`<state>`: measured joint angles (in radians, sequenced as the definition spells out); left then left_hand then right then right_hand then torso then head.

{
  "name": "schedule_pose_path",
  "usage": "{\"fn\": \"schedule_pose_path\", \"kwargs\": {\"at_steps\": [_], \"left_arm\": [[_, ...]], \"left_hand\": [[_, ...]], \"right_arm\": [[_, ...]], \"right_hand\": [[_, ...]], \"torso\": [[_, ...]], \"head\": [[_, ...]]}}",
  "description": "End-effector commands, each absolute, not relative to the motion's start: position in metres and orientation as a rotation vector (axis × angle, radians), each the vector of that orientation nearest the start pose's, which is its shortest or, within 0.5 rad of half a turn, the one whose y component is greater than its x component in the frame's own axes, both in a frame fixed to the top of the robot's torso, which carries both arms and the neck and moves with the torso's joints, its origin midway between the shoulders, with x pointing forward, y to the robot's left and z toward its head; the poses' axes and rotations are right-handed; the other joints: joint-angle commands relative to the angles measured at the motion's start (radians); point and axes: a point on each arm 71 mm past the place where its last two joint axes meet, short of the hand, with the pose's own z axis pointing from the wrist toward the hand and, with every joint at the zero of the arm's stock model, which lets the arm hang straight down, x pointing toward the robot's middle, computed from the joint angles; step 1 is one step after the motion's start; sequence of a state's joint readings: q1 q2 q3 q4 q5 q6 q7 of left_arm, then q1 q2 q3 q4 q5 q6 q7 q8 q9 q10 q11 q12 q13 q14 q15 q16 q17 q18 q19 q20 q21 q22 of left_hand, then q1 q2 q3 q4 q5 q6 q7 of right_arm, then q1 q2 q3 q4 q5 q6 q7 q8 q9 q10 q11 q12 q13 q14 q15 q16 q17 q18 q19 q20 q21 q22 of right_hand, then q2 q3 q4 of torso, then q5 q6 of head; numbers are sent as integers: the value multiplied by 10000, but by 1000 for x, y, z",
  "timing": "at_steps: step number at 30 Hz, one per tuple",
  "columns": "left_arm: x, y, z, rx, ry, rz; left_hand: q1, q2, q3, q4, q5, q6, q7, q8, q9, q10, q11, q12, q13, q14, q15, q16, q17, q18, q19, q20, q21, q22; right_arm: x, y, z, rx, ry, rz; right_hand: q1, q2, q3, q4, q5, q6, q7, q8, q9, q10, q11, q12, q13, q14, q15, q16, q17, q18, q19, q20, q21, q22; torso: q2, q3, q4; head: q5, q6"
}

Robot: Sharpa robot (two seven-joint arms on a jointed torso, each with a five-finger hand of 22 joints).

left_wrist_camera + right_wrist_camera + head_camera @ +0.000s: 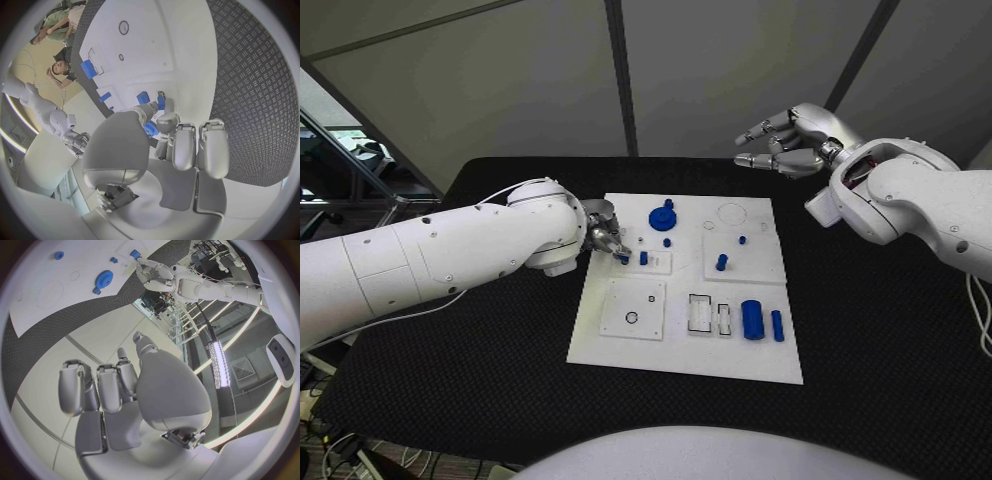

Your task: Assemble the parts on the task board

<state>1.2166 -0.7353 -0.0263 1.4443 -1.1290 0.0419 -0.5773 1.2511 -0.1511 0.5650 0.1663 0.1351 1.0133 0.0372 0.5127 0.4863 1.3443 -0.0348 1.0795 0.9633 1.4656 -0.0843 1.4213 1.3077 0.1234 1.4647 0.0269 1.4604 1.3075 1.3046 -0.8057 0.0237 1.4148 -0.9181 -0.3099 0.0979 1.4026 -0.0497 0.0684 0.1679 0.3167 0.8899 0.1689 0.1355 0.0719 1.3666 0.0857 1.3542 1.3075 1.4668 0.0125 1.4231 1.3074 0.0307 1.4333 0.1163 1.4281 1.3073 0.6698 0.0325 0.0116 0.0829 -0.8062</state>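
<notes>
**Left hand on a peg at the board's left edge, right hand parked far right**

Bench (473, 390): black, carries everything.

Task board (733, 345): white plate, centre of the bench, long side running near to far.

Right hand (788, 140): raised above the far right of the bench, past the board's far right corner, well apart from every part. Fingers curled in loosely, nothing in them.

Left hand (603, 235): at the board's left edge, about halfway along. Fingertips (617, 252) pinched together on a small blue peg (642, 258) over the small raised square there. Left wrist view shows the same: fingers closed around the peg (160, 102), another blue piece just beside it. Cannot tell whether the peg is seated in its hole or just touching the plate.

Parts, all blue, all on the board:
- Gear-like round piece (664, 216), far left area, just beyond the left hand; also in the right wrist view (104, 279).
- Thick cylinder (753, 319), lying flat at the near right, beside two rectangular cutouts.
- Thin bar (777, 325), just right of that cylinder, parallel to it.
- Short upright peg (721, 262), mid-board, right of the left hand.
- Small stud (668, 242), between the gear-like piece and the held peg.
- One tiny stud (743, 240) near the far right, by an engraved circle.
</notes>
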Motion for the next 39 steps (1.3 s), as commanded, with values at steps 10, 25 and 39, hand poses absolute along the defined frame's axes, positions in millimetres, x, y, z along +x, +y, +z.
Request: {"fn": "schedule_pose_path", "kwargs": {"at_steps": [10,25,39], "left_arm": [[493,192,-221,-1657,22607,-3196],[494,191,-221,-1616,22621,-3187],[496,187,-224,-1481,22847,-3021]], "left_hand": [[-158,-7,1357,-1253,102,59,1,139,76,83,-17,-43,11,594,-64,-15,786,-965,628,-76,-10,2004],[-272,-54,1461,-1297,126,52,-3,195,110,110,-19,-27,25,594,-66,-16,785,-961,624,-80,-25,2000],[-1482,-184,335,-618,33,280,-190,405,153,241,-143,201,248,595,-160,-15,787,-989,676,-144,74,2081]], "right_arm": [[528,-212,-111,2389,15442,10134],[528,-211,-111,2384,15440,10141],[528,-211,-111,2362,15434,10168]], "right_hand": [[-85,31,-14,47,61,51,18,69,-13,-2,-30,-6,84,495,-69,-39,268,187,-33,-14,-56,885],[-85,31,-14,47,61,51,18,69,-13,-2,-30,-6,84,495,-69,-39,268,187,-33,-14,-56,885],[-99,31,-20,54,65,51,17,70,-14,-6,-31,-9,77,494,-69,-46,260,190,-41,-14,-67,874]], "torso": [[-12,-6,13],[-5,7,0],[-3,5,5]], "head": [[31,-8],[40,-26],[3,-46]]}}
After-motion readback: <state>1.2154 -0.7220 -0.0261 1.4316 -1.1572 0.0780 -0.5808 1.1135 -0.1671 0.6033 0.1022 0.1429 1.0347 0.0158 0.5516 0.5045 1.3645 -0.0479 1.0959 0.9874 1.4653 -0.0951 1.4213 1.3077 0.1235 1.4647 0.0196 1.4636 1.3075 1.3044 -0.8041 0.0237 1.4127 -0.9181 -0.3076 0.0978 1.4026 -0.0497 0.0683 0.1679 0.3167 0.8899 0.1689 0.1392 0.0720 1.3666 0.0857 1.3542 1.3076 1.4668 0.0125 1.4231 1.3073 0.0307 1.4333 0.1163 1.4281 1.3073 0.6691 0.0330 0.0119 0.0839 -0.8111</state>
